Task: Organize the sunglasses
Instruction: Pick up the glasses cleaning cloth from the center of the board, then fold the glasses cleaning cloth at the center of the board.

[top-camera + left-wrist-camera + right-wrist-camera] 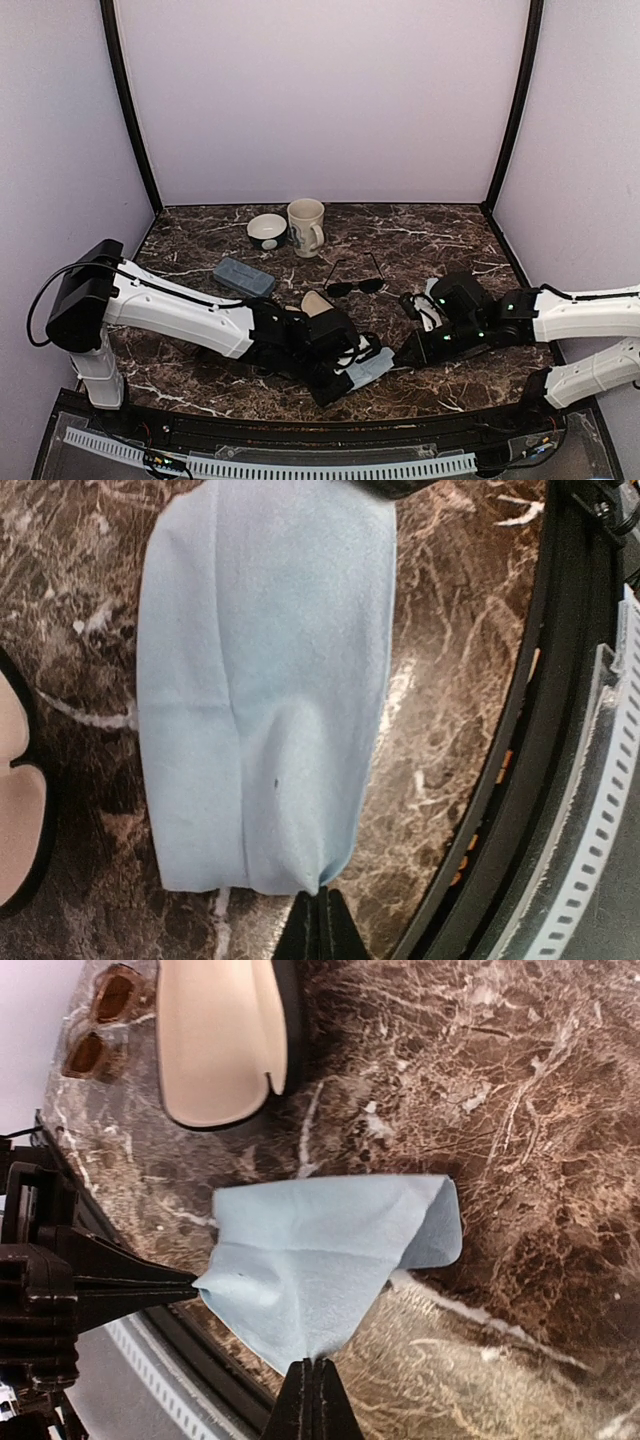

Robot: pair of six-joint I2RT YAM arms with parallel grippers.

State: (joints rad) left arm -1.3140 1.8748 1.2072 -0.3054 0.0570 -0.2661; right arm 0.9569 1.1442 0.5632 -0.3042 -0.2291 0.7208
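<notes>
Black thin-framed sunglasses (355, 287) lie open on the marble behind both grippers. The same sunglasses (100, 1020) look brownish in the right wrist view, beside an open case with a beige lining (220, 1040). That case also shows in the top view (318, 303). A light blue cloth (372, 365) lies near the front edge. My left gripper (320, 905) is shut on one corner of the cloth (260, 680). My right gripper (312, 1375) is shut on another corner of the cloth (320, 1260). The left gripper's fingers (130, 1285) show at the cloth's left tip.
A grey-blue rectangular case (243, 276) lies at the left middle. A dark bowl (267, 230) and a cream mug (306, 226) stand at the back. The table's black front rim (520, 780) runs close beside the cloth.
</notes>
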